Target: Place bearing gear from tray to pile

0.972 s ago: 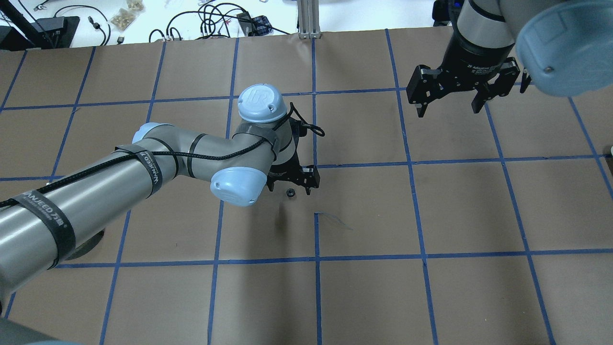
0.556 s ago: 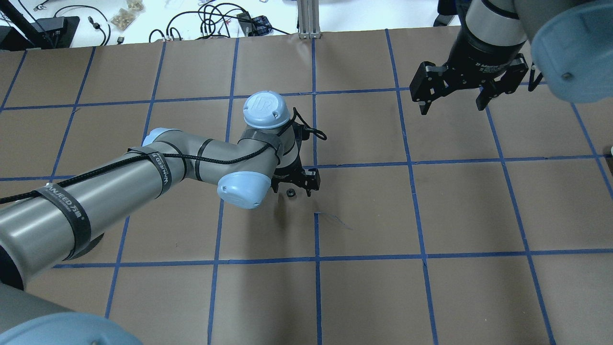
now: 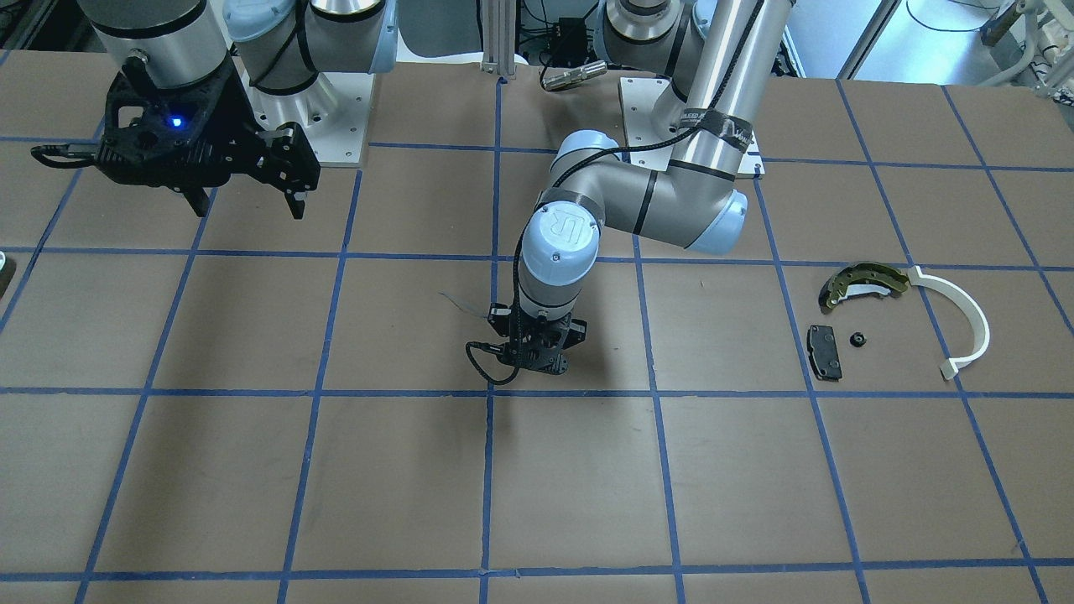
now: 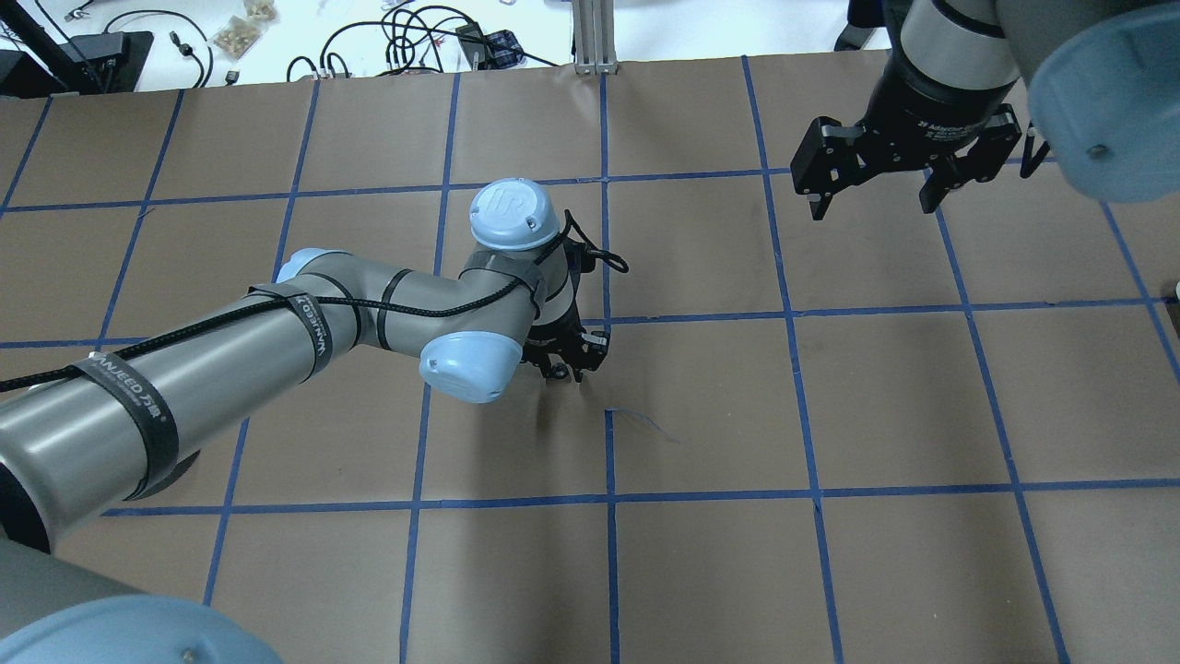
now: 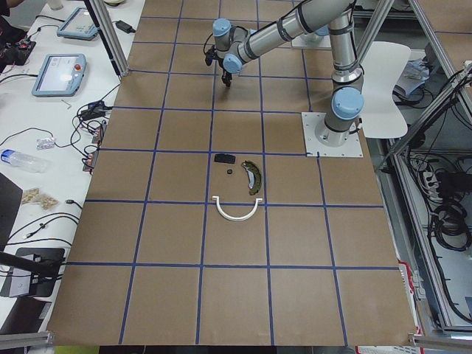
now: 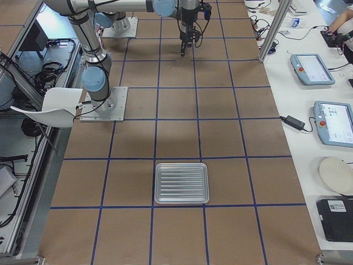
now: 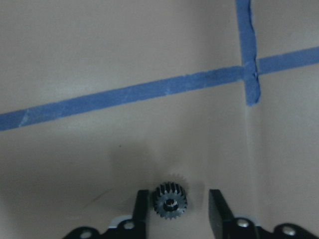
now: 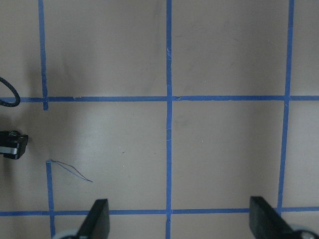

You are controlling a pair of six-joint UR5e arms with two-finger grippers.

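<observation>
A small black toothed bearing gear (image 7: 169,201) lies on the brown paper table between the fingers of my left gripper (image 7: 179,210). The left gripper (image 4: 564,367) is down at the table near the middle. Its jaws are partly closed: one finger touches the gear and the other stands a little apart. The pile lies far off to my left: an olive-gold brake shoe (image 3: 864,281), a white plastic arc (image 3: 967,323), a black pad (image 3: 824,352) and another small black gear (image 3: 857,340). My right gripper (image 4: 871,207) hangs open and empty above the table.
A ribbed metal tray (image 6: 182,183) sits on the table toward my right end and looks empty. Blue tape lines (image 4: 608,318) mark a grid on the paper. Cables and small items (image 4: 415,41) lie beyond the far edge.
My left gripper has come down around the gear and its fingers have narrowed on it. The right gripper has shifted slightly toward the far right.
</observation>
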